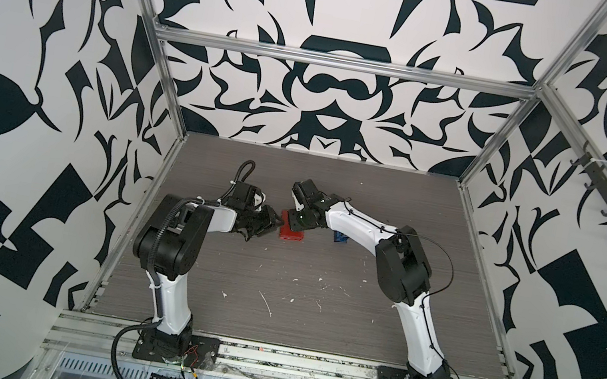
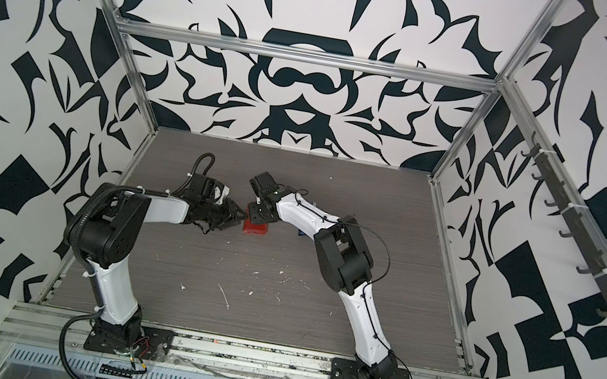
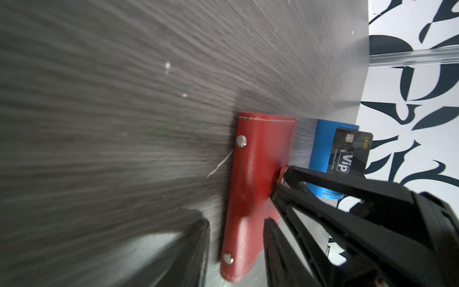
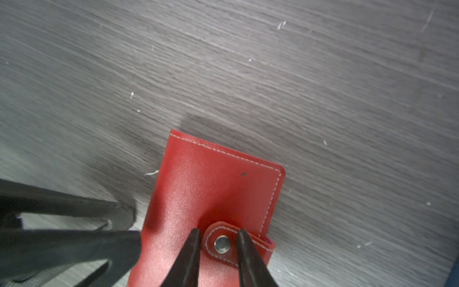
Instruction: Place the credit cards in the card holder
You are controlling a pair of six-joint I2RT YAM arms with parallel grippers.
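The red card holder (image 1: 291,235) lies closed on the grey table in both top views (image 2: 257,228), between the two arms. My right gripper (image 4: 219,233) reaches down onto its cover, and the fingers (image 4: 193,248) pinch the snap tab (image 4: 222,244) from both sides. The same grip shows in the left wrist view (image 3: 282,181). My left gripper (image 3: 236,221) is open and straddles the holder's riveted spine end; one finger (image 3: 196,246) stands clear of it. One dark credit card (image 3: 352,154), marked "Vip", stands in a blue rack (image 3: 323,146) just beyond the holder.
The blue rack (image 1: 340,237) sits under the right forearm, mostly hidden in both top views. White specks and scratches (image 1: 265,302) mark the table nearer the arm bases. Metal frame posts and patterned walls enclose the table.
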